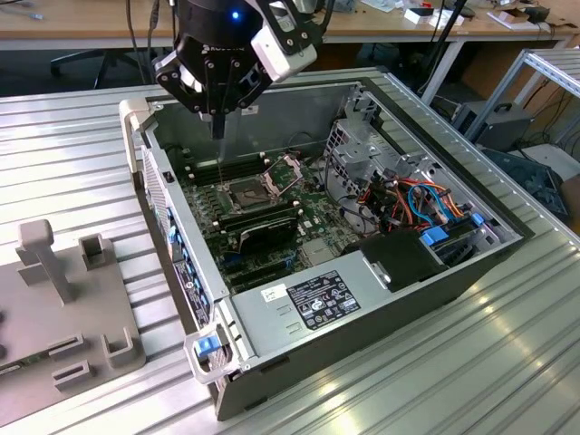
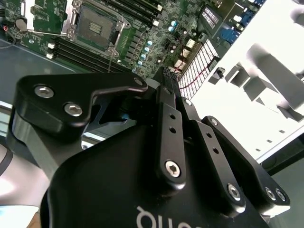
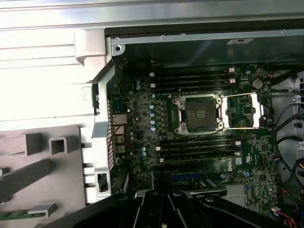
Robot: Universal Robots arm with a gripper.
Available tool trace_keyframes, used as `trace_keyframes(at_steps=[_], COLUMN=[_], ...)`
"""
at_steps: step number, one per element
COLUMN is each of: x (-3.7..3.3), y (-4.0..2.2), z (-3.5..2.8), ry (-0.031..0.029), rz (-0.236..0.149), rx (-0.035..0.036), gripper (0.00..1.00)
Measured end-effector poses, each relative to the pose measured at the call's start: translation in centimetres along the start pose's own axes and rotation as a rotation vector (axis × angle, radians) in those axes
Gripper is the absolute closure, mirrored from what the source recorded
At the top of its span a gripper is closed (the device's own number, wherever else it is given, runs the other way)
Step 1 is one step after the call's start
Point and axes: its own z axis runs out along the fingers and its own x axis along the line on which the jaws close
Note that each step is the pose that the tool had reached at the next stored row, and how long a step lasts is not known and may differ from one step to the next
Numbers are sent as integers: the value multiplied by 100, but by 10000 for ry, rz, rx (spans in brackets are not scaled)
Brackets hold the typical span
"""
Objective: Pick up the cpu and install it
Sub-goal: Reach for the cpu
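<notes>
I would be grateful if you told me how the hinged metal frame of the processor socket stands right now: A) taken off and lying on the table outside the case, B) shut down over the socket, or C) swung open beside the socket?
C: in the first wrist view the metal frame is swung off to one side of the socket, whose dark square face lies uncovered on the motherboard.

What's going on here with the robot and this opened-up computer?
A robot arm's gripper hangs over the open computer case, which lies on a metal table. Its jaws are shut and point down into the case. On the green motherboard, the CPU socket stands open with its metal frame swung back. The socket looks empty, so no chip is seated yet.
</notes>
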Motion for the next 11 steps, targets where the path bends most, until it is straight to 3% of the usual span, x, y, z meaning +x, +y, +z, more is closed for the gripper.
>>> trace_keyframes(at_steps=[11], x=[51], y=[-4], z=[-1], ry=[-1], rz=[0], rx=[-1], gripper=[89])
